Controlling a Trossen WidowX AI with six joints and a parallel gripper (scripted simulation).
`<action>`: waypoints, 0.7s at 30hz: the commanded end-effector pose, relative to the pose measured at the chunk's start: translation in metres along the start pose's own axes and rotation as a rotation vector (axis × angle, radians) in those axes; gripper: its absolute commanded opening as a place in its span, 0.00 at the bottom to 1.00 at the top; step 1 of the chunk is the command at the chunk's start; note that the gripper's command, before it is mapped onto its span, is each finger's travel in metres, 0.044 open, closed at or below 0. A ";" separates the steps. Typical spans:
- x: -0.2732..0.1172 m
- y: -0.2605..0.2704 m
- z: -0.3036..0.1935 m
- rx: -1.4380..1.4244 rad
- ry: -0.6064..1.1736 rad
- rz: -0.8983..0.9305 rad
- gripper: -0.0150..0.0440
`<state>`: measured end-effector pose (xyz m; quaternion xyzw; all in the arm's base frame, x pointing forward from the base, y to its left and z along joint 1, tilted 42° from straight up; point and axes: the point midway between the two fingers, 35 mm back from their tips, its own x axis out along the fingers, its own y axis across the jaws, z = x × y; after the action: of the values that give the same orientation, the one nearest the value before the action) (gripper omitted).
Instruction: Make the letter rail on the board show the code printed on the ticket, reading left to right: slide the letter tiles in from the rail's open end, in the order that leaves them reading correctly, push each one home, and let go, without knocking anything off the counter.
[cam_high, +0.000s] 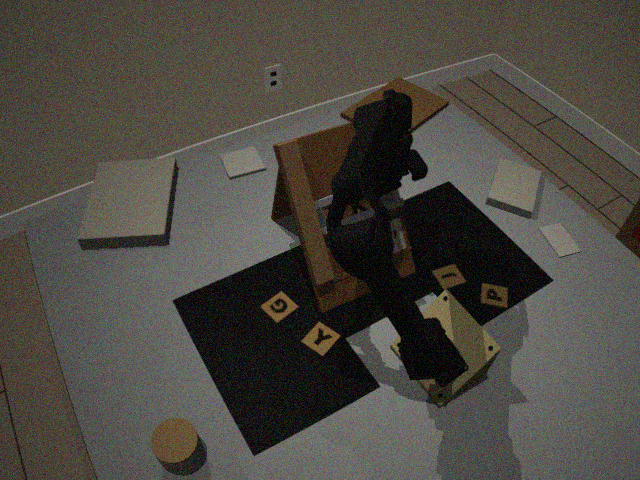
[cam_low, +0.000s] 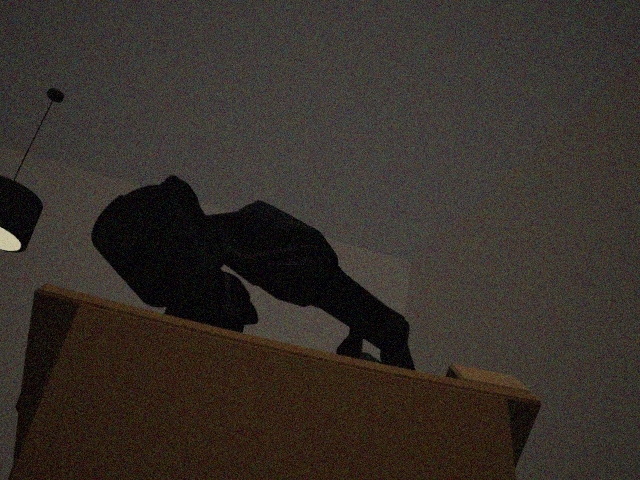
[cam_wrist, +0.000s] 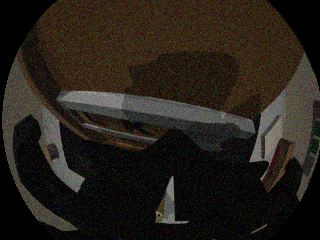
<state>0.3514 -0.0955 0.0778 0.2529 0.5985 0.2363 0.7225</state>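
Note:
The wooden board (cam_high: 300, 206) (cam_wrist: 170, 30) stands tilted on the dark mat. Its grey letter rail (cam_high: 397, 232) (cam_wrist: 95, 101) is partly hidden by the arm; a tile (cam_high: 354, 207) with a dark letter, not clearly readable, shows there. Tiles G (cam_high: 279, 306) and Y (cam_high: 321, 338) lie left of the board's foot; tiles J (cam_high: 448, 276) and P (cam_high: 494, 295) lie right of it. My gripper (cam_wrist: 174, 133) is shut with nothing held, close to the rail in the wrist view; contact cannot be told. The arm hides its tips in the top view. No ticket code is readable.
A yellow bracket (cam_high: 462, 335) is at the arm's base. A large pale block (cam_high: 129, 201), a smaller one (cam_high: 515, 184), two thin white cards (cam_high: 242, 161) (cam_high: 559, 239), a round wooden piece (cam_high: 174, 440) and a brown slab (cam_high: 426, 105) stand around the mat (cam_high: 222, 351).

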 end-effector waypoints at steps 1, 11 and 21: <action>-0.002 0.001 -0.002 -0.001 0.004 0.008 0.25; -0.014 0.000 -0.012 0.000 0.005 0.008 0.25; -0.024 0.000 -0.018 -0.014 -0.010 0.006 0.30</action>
<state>0.3302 -0.1097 0.0918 0.2549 0.5959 0.2376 0.7235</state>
